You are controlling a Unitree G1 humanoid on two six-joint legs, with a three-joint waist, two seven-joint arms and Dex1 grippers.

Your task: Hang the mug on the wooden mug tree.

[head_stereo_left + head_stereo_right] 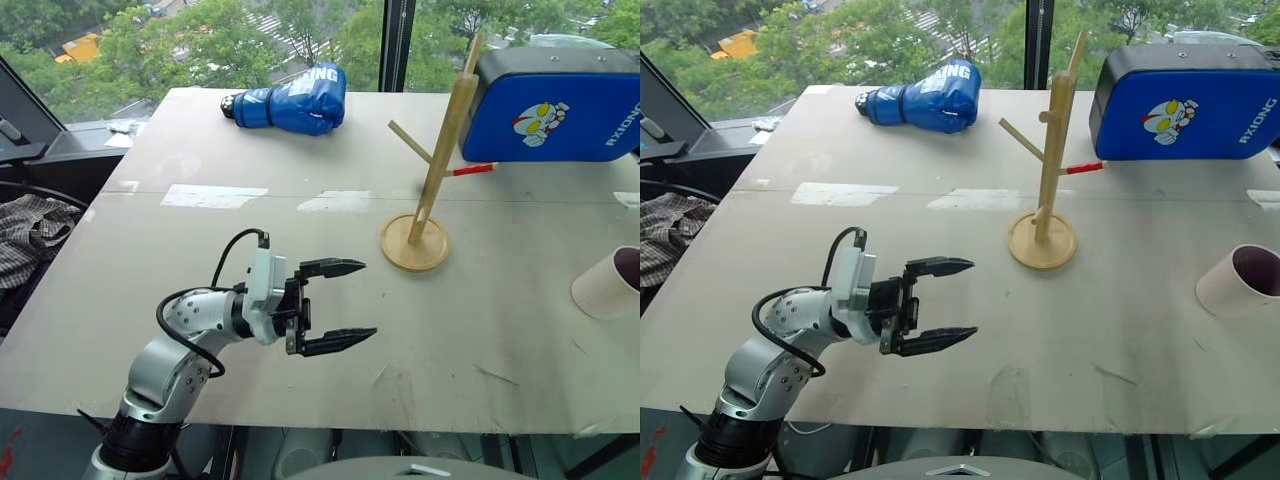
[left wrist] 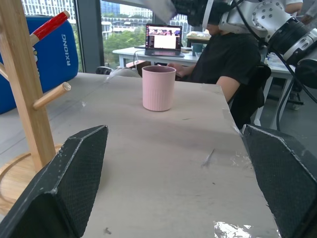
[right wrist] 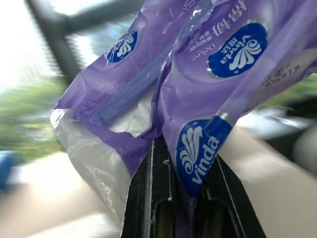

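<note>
Daylight fell through tall windows [image 1: 300, 30] over green treetops [image 1: 180, 40] onto a pale, scuffed worktop [image 1: 300, 270]; a laptop [image 2: 164, 39] glowed behind.

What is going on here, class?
A two-armed robot works at a table. Its left pincer hangs open above the tabletop, holding nothing. The right pincer is shut on a purple tissue packet. The mug stands upright near the table's right edge, apart from the wooden mug tree, not yet hung.
</note>
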